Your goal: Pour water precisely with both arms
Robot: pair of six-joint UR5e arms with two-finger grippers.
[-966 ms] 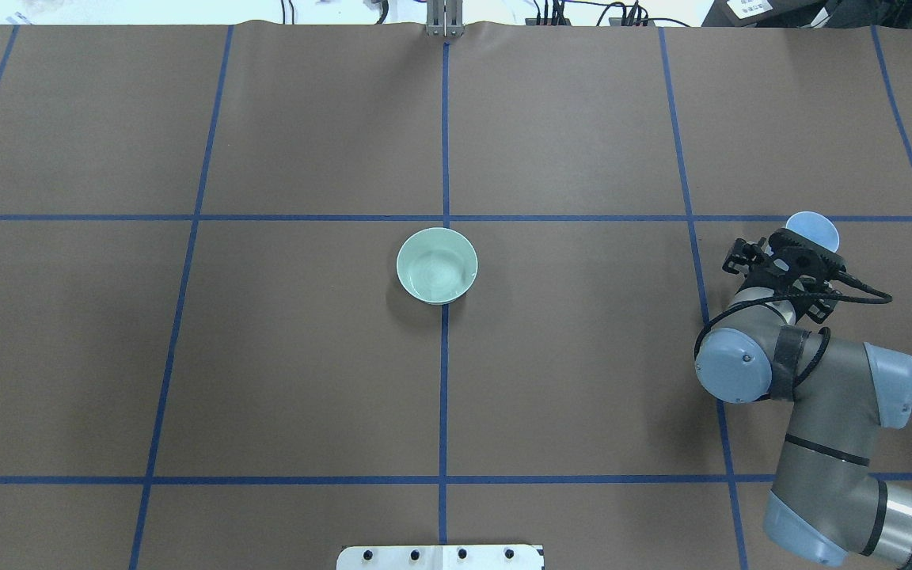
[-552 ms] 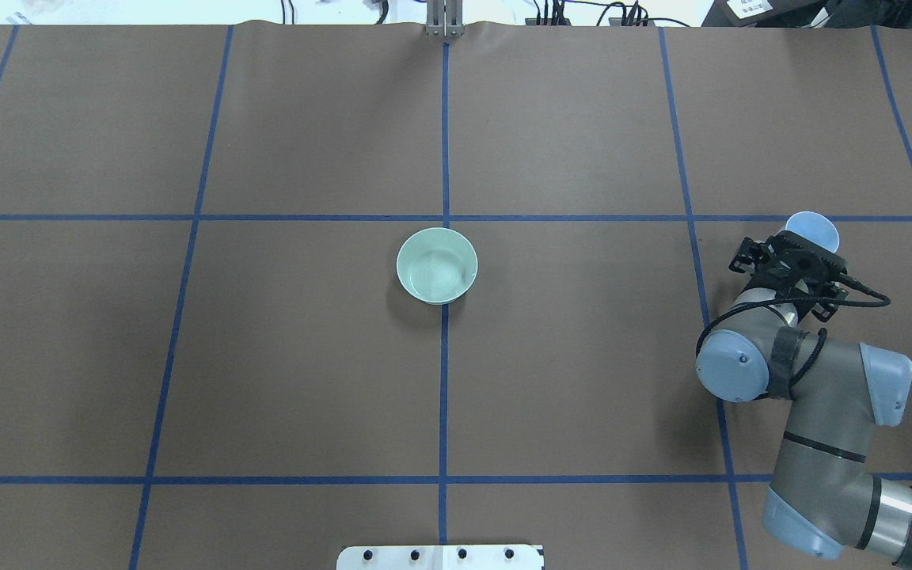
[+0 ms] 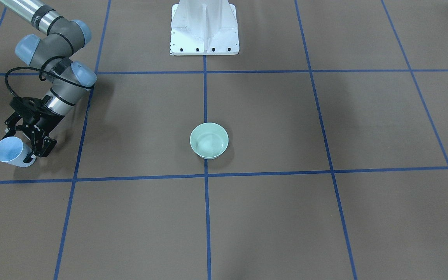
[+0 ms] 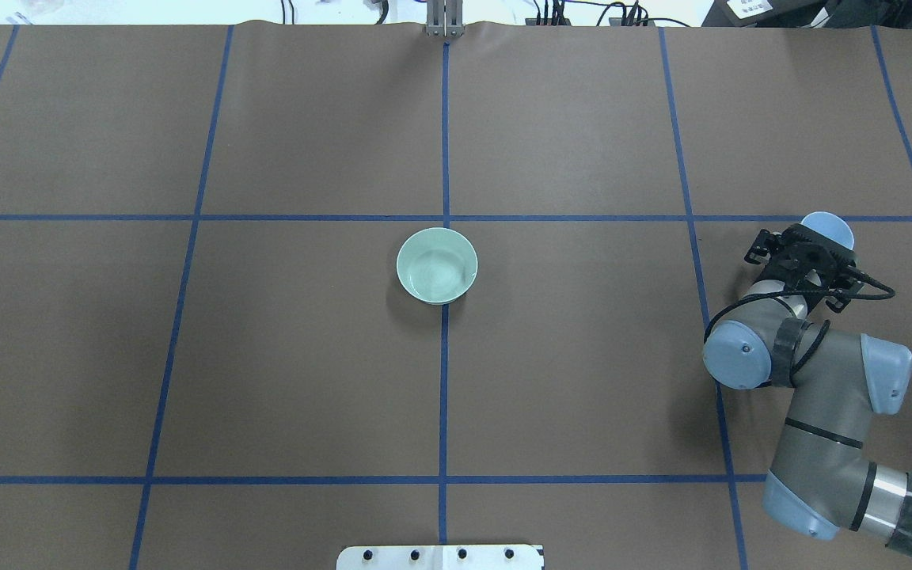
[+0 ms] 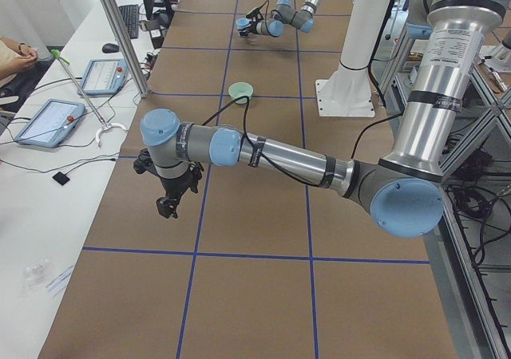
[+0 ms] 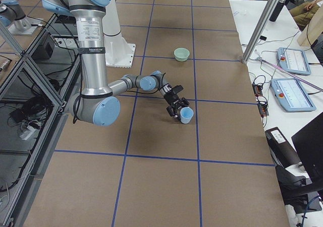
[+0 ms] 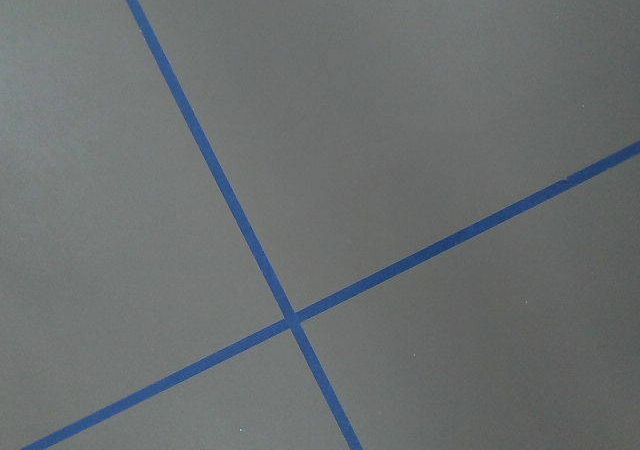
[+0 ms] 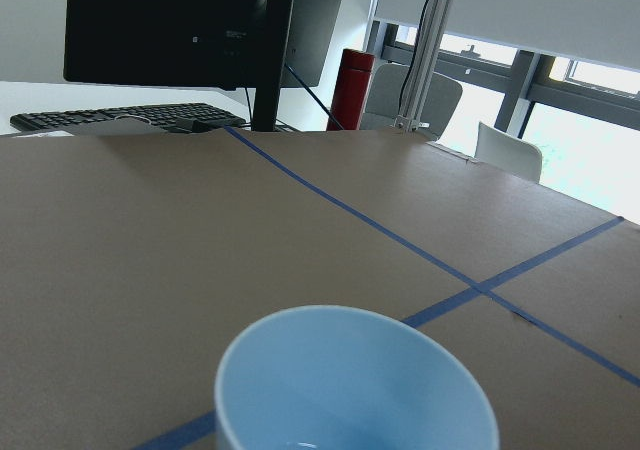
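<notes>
The right arm (image 4: pixel 822 396) reaches over the right end of the brown table (image 4: pixel 583 380). Its right gripper (image 4: pixel 811 247) is open around a pale blue cup (image 3: pixel 9 151), with the black fingers spread at the cup's wall. The cup's open mouth leans a little away from the wrist. The right wrist camera looks over the rim into the blue inside, but too little of the bottom shows to tell what it holds. I cannot tell whether the cup's base touches the table. The cup is near 1 of the blue tape lines (image 4: pixel 444 158) that divide the table into squares.

The pale green bowl (image 4: pixel 437 299) stands upright at the middle of the table, on the centre tape line. It is well apart from the cup and from both arms, and its inside looks glossy.

The left arm (image 5: pixel 279 155) stretches high over the table's other end, with the left gripper (image 5: pixel 169 203) pointing down above the brown surface. Only the side view shows this gripper, so I cannot tell whether its fingers are spread or closed. Its wrist camera sees the brown surface and 2 tape lines crossing.

The white pedestal (image 3: pixel 204 27) stands at the robot's edge of the table, in line with the bowl.
</notes>
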